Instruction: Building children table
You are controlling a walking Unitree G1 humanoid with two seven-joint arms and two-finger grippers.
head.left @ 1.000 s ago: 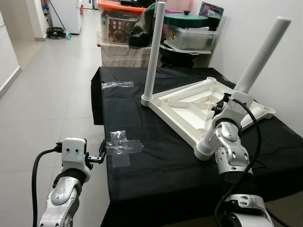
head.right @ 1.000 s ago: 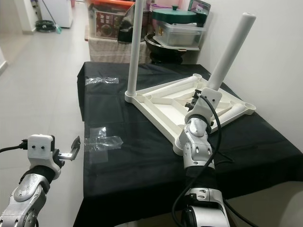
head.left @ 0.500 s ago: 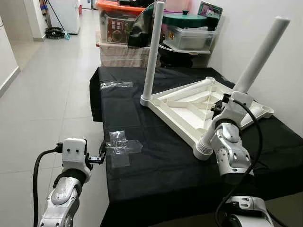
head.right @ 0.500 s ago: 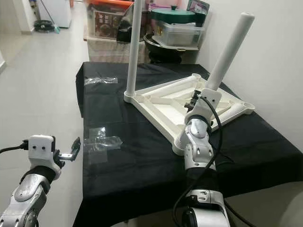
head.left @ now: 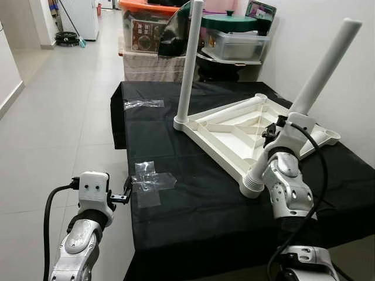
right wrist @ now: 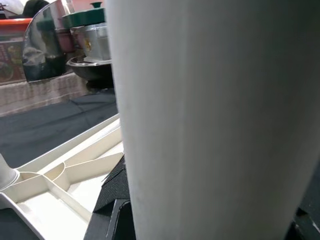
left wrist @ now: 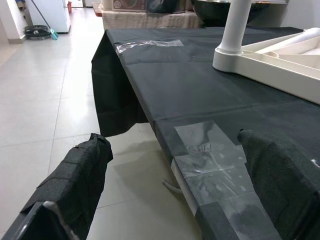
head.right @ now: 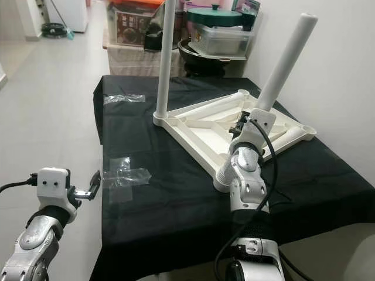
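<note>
table top (head.left: 234,132) tipped slightly, slanted leg (head.left: 326,65) a touch more upright in right gripper (head.left: 270,133), camera view nudged, little else changed

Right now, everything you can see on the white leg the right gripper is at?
The leaning leg is a plain white round tube, plastic by its look, with a capped top. It tilts up toward the wall from the upturned white tabletop on the black cloth. The right gripper is shut on its lower end. Its foot shows beside the gripper.
</note>
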